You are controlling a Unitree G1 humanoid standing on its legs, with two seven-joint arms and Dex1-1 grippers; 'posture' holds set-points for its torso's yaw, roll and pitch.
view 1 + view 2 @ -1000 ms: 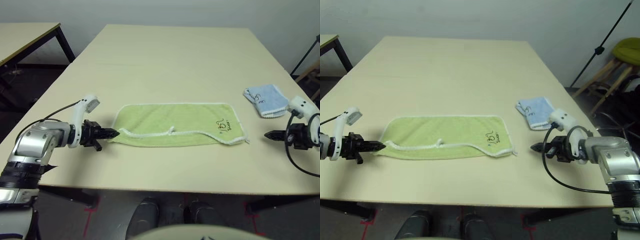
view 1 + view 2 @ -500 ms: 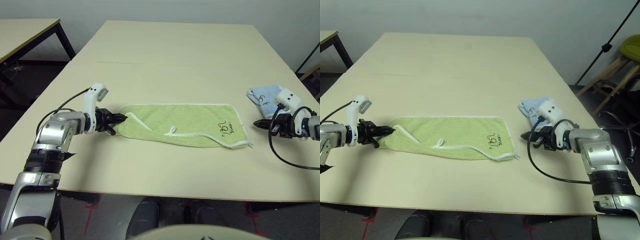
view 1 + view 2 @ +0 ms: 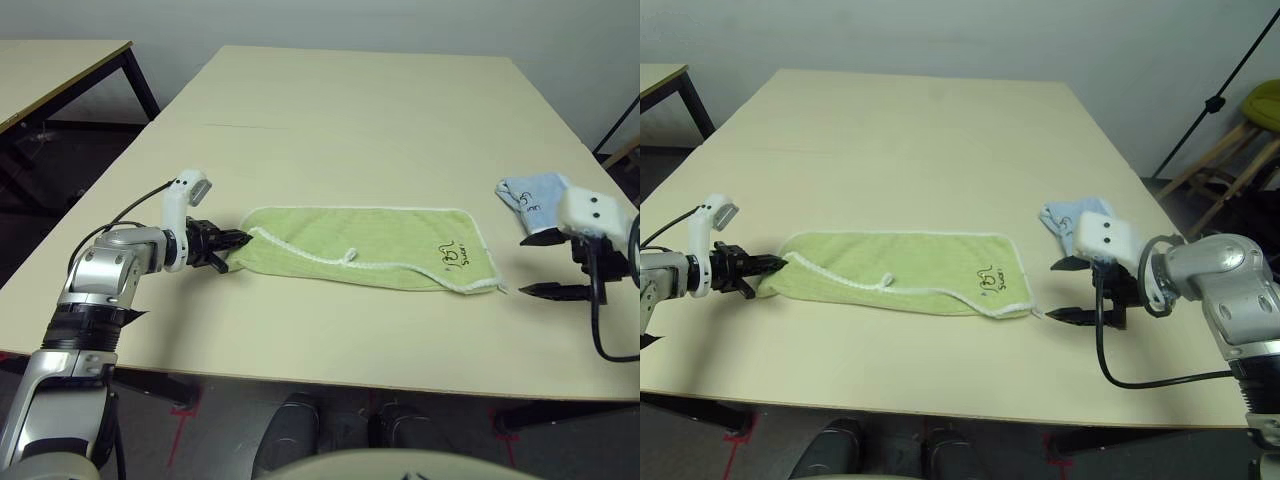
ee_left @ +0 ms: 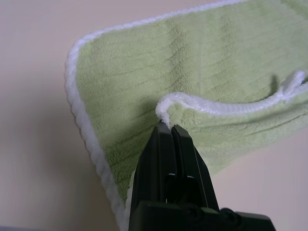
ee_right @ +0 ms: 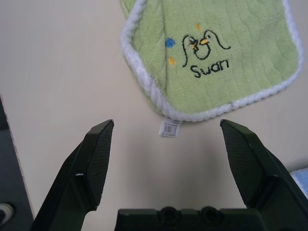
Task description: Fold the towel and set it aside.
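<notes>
On the cream table [image 3: 350, 110], the towel [image 3: 370, 245] lay flat near the front edge, folded lengthwise so that a white-stitched hem ran along its upper layer, with a small loop of edging standing up around the middle of that hem. Its dark embroidered mark [image 5: 204, 53], a little swan figure with lettering below, sat near the corner on the robot's right, and a small white label [image 5: 169, 128] stuck out from the hem just under that mark. The left gripper [image 3: 236, 240] was at the towel's left end with its two black fingers pressed together on the white edging of the upper layer; in the left wrist view the fingers [image 4: 169, 159] met right at the hem, pinching it, and the cloth around them was slightly bunched and lifted. The right gripper [image 3: 1057, 290] hovered just off the towel's right corner, apart from the cloth, with its jaws spread wide; in the right wrist view its pads [image 5: 96, 159] framed bare tabletop and the label, touching neither. A smaller light blue cloth [image 3: 530, 195] lay folded behind the right gripper, well apart from the towel. A second table [image 3: 50, 70] stood beyond the left corner.
</notes>
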